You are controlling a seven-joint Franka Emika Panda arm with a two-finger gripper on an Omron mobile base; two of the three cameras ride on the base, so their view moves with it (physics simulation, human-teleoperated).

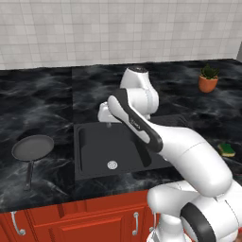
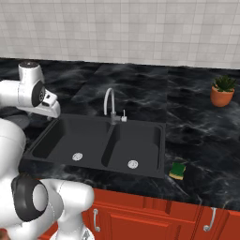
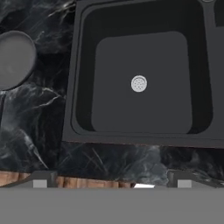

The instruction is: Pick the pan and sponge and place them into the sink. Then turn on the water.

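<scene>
Pincer (image 3: 112,181) hangs high over the sink's (image 1: 81,156) left basin, tips set wide, nothing btwn them. Pan (image 1: 32,147) sits on counter left of sink; sponge (image 2: 177,169) on counter just right of it. Faucet (image 2: 109,104) dry, no water. Judged: nothing done yet, all 3 steps left, pan prob first.

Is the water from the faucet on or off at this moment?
Off. No blue stream falls from the faucet, and both basins of the sink look dry and empty around their drains.
</scene>
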